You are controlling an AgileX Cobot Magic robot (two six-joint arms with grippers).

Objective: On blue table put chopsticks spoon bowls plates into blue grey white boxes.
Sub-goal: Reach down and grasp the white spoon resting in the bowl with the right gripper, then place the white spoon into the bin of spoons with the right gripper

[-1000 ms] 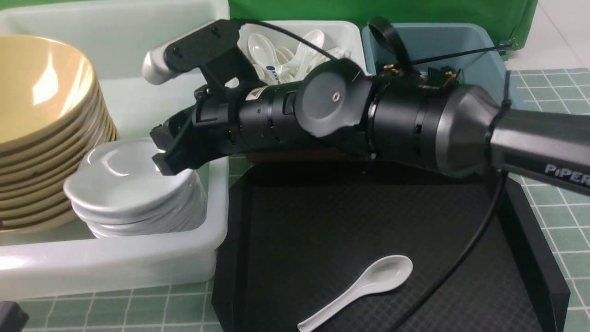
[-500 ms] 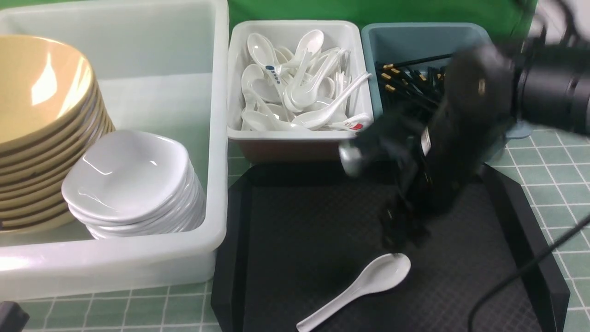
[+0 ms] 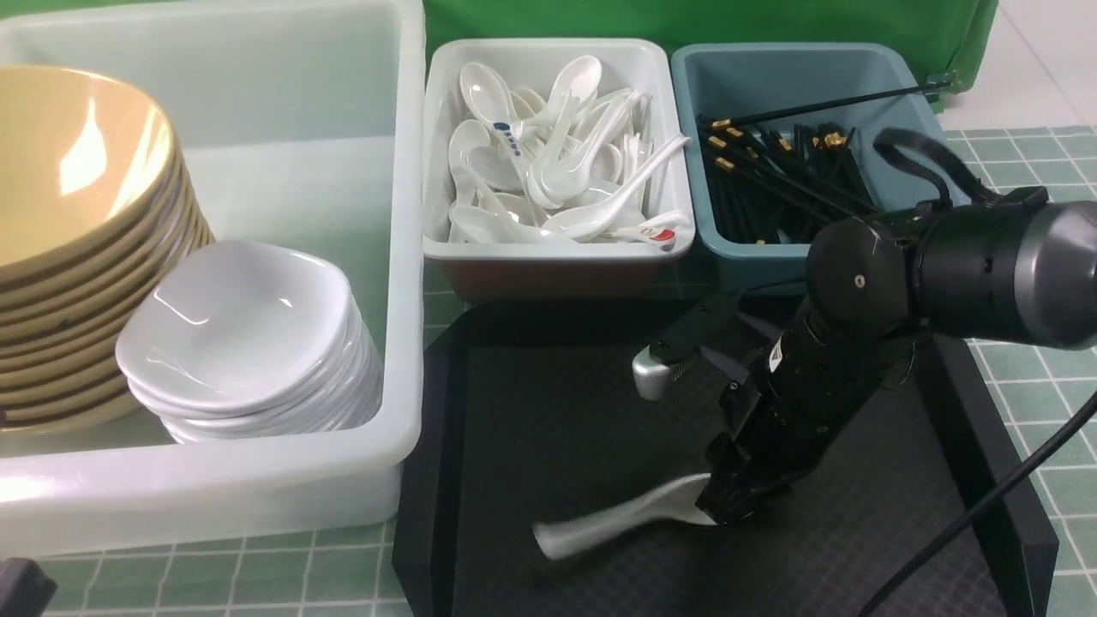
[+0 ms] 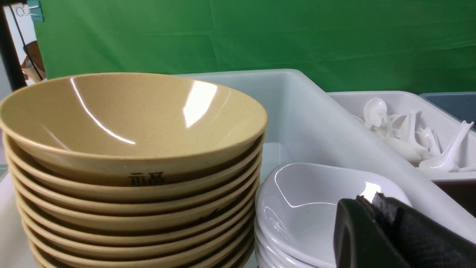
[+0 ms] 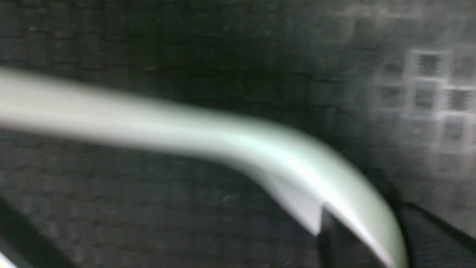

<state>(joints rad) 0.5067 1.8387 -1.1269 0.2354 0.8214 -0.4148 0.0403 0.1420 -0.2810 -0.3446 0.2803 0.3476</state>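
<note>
A white spoon (image 3: 613,523) lies on the black tray (image 3: 531,411), blurred, with its scoop hidden under my right gripper (image 3: 716,501). In the right wrist view the spoon (image 5: 223,141) passes between the dark fingers (image 5: 334,242), which are closed on its scoop end. My left gripper (image 4: 368,203) is shut and empty, beside the stacked white plates (image 4: 308,193) and tan bowls (image 4: 130,119). The bowls (image 3: 68,171) and plates (image 3: 240,326) sit in the large white box (image 3: 403,214). Black chopsticks (image 3: 788,171) fill the blue-grey box (image 3: 771,68).
The small white box (image 3: 548,253) behind the tray holds several spoons. The blue table (image 3: 1028,326) shows to the right of the tray and along the front. My right arm's cable (image 3: 986,514) crosses the tray's right corner. A green backdrop stands behind the boxes.
My right arm has swung from over the plate stack across to the tray and come down on the spoon. Its jaws have closed, and the spoon has shifted left.
</note>
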